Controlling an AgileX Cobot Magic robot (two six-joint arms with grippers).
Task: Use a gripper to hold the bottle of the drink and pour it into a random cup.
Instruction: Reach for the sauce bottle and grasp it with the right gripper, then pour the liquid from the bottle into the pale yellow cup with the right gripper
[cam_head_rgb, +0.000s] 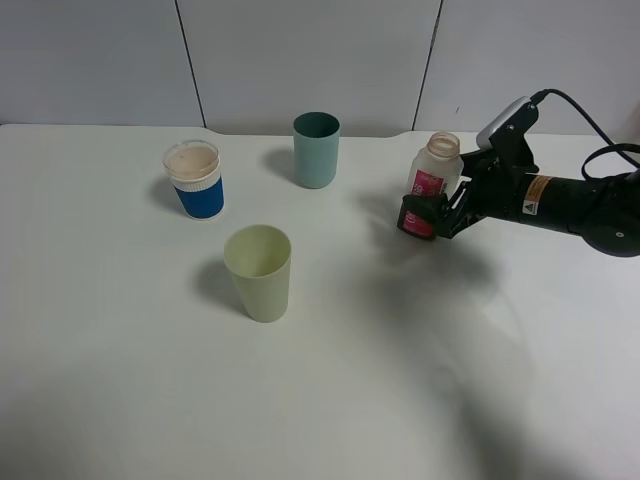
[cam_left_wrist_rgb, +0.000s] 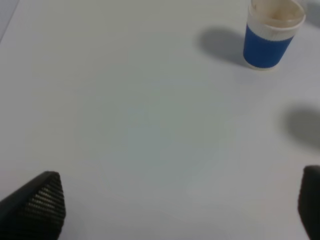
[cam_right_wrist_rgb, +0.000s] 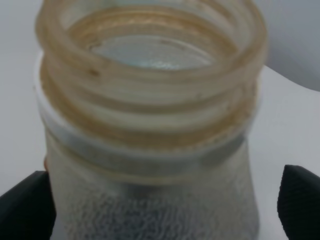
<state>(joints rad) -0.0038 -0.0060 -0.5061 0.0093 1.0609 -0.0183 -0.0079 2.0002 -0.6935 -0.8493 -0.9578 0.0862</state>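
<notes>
Right gripper (cam_head_rgb: 425, 218) is around the lower part of the bottle of the drink (cam_head_rgb: 437, 165), which stands uncapped and upright at the right of the table (cam_head_rgb: 120, 350). Up close one finger (cam_right_wrist_rgb: 22, 210) is against the bottle wall and the other stands clear, so I call the jaws apart, not clamped. I can't make out any liquid through the neck. The yellow-green cup (cam_head_rgb: 259, 272) sits near the middle, showing only bare inner wall. The teal cup (cam_head_rgb: 316, 150) is dark inside. The blue cup (cam_head_rgb: 200, 185) looks pale beige within. Left gripper (cam_left_wrist_rgb: 180, 210) hangs spread wide over bare table.

Blue cup (cam_left_wrist_rgb: 268, 44) beyond wide-spread end effector (cam_left_wrist_rgb: 180, 195)
</notes>
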